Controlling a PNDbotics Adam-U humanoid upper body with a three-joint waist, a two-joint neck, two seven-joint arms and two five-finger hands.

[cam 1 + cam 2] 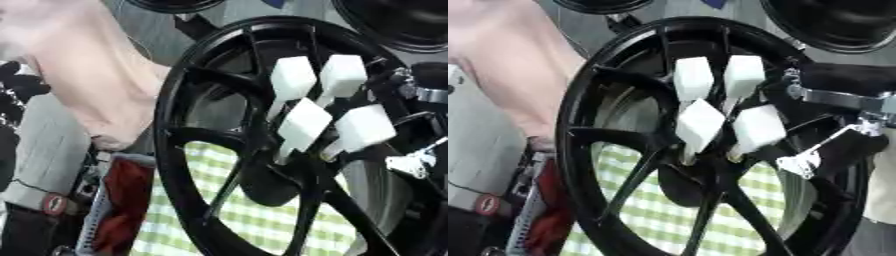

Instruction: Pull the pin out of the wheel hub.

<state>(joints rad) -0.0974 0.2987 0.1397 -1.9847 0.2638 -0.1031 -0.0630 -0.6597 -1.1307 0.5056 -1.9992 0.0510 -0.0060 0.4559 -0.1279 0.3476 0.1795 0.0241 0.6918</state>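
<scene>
wheel hub: black spoked wheel hub (262, 150) lies flat, face up, and fills most of both views, tilted a little; green-checked cloth (254, 210) shows through the spokes.
pins: four white block-headed pins (302, 122) sit in a cluster at the centre of the hub, thin shafts running down into it; all look seated, none drawn out.
right hand: right hand (833, 145) comes in from the right, just beside the rightmost pin; only black and silver arm parts and a white bracket show clearly.
hand state: cannot tell whether the fingers are spread or curled, nor whether they touch a pin; the white blocks and the rim hide them.
left hand: dark shape at the left edge (17, 82), possibly the left hand; cannot tell its fingers.
risk, grip: pin heads stand close together, so a reach for one may catch its neighbour.
risk, pull: a pull off the shaft's line could jam the pin.
risk, wheel: the hub lies flat; a sideways tug could shift it.
</scene>
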